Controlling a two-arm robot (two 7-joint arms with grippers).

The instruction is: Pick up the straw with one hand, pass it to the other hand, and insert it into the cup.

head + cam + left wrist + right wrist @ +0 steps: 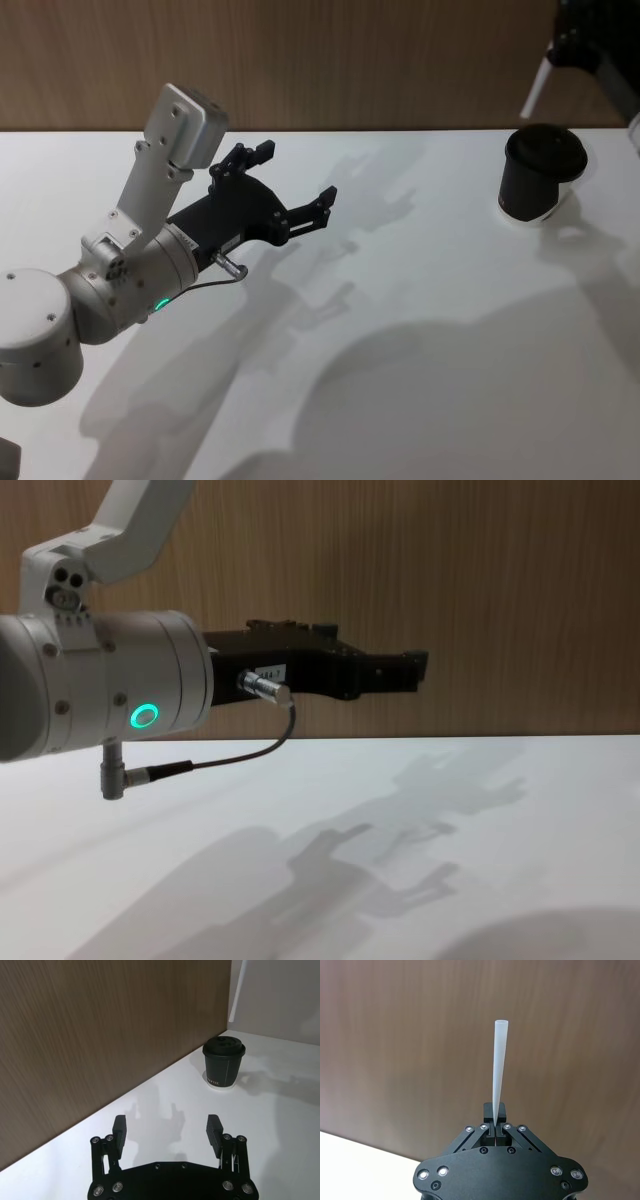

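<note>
A white table (420,400) runs back to a wood-panelled wall (300,60). One black lidded cup (540,172) stands at its far right. The right tool (496,1129) pinches the single straw (498,1065), held in the air near the cup. The left tool (295,172) hovers over mid-table, its two fingers spread.
</note>
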